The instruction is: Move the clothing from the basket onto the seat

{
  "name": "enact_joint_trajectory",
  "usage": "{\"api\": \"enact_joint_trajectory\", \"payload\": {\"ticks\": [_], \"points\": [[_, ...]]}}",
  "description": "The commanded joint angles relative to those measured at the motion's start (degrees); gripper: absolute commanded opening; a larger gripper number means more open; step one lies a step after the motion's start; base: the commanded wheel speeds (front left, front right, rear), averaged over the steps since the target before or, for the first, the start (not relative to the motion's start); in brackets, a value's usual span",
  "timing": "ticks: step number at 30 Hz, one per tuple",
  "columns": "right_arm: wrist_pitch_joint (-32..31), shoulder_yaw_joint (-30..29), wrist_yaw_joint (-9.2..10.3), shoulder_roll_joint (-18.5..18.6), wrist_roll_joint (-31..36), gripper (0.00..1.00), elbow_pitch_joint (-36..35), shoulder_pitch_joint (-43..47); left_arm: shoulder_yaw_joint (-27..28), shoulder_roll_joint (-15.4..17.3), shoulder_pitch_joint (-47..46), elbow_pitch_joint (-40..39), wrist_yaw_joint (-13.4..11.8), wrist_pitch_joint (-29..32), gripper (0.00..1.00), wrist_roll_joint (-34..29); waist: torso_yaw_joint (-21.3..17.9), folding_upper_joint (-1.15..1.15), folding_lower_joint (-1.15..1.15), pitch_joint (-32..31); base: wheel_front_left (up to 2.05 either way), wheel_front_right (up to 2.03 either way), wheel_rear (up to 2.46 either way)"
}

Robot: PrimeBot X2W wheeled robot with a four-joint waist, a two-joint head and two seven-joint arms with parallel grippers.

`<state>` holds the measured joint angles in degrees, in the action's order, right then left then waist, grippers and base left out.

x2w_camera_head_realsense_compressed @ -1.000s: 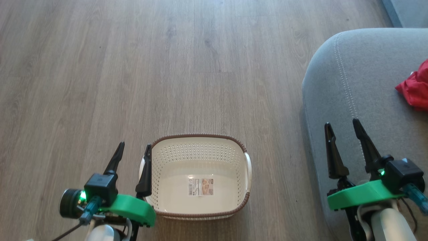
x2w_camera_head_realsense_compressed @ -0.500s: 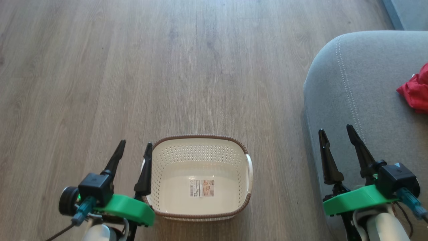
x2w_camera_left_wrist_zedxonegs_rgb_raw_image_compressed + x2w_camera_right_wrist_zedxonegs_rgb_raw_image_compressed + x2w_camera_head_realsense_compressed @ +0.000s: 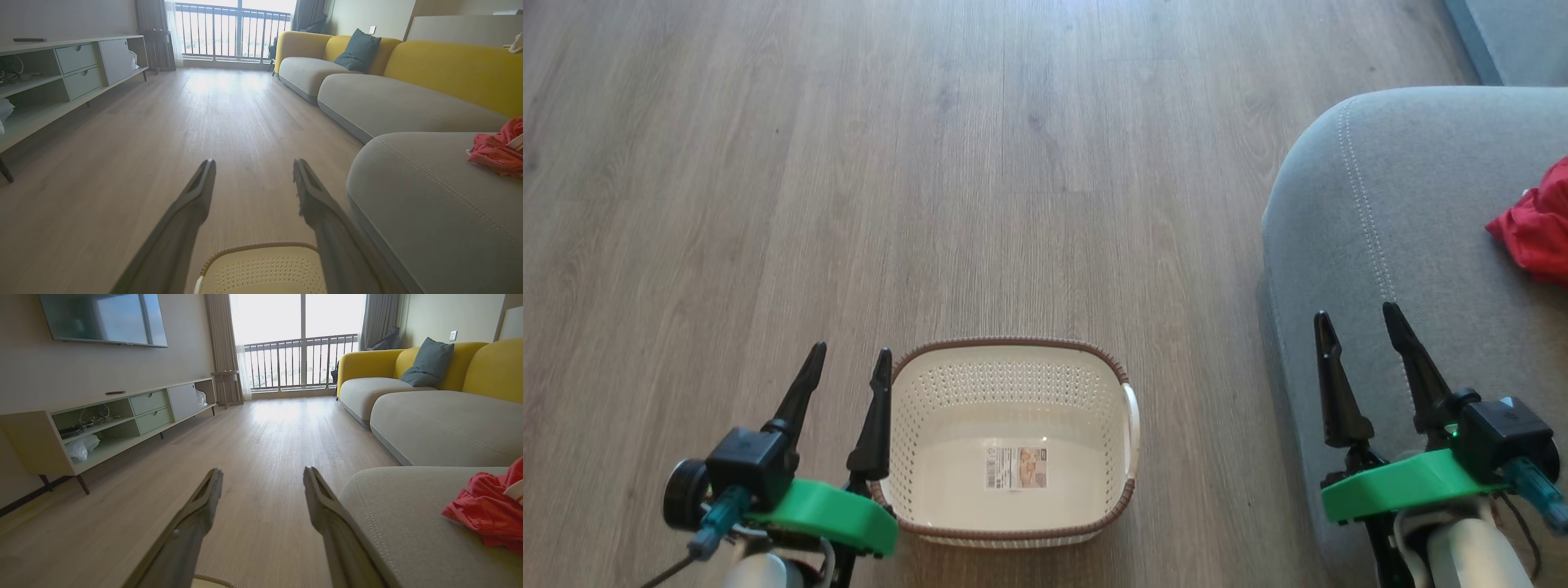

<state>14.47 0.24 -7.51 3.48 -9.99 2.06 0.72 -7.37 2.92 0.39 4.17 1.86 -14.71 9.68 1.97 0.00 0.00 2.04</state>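
The cream-white basket (image 3: 1094, 384) stands on the floor with nothing in it but the label sticker on its bottom; its far rim shows in the left wrist view (image 3: 261, 247). Red clothing (image 3: 1535, 224) lies in a heap on the grey seat (image 3: 1421, 204) at the right edge, also seen from the left wrist (image 3: 496, 149) and the right wrist (image 3: 486, 510). My left gripper (image 3: 848, 361) hangs open beside the basket's left rim, holding nothing. My right gripper (image 3: 1356, 317) is open above the seat's front left part, short of the clothing.
Grey wood floor (image 3: 931, 163) stretches ahead of the basket. A long low TV cabinet (image 3: 122, 416) lines the left wall. A grey and yellow sofa (image 3: 367, 85) with a dark cushion runs along the right, with balcony doors at the far end.
The head camera has tipped a little, so the basket and seat sit lower in the picture. Both grippers stay open and empty, in nearly the same poses.
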Motion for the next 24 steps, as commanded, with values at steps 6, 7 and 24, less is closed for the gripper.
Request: {"api": "enact_joint_trajectory", "payload": {"ticks": [6,7,24], "points": [[0.52,0.77,0.02,-0.42,-0.34,1.0,-2.11,-1.0,2.39,-0.04,-1.23,-1.39,1.04,-0.29,1.0,1.31,-0.09,0.0,0.0,-0.42,0.0,0.0,0.0],[0.52,0.62,0.02,-0.43,-0.37,1.0,-2.16,-0.98,2.37,-0.04,-1.21,-1.46,1.06,-0.29,1.0,1.34,-0.07,0.0,0.0,-0.47,0.0,0.0,0.0],[-0.03,-0.89,0.0,-0.37,-0.25,0.0,1.08,0.08,-0.08,0.0,0.1,1.18,2.02,0.02,0.0,1.44,-0.24,0.0,0.0,-1.18,0.0,0.0,0.0]]}}
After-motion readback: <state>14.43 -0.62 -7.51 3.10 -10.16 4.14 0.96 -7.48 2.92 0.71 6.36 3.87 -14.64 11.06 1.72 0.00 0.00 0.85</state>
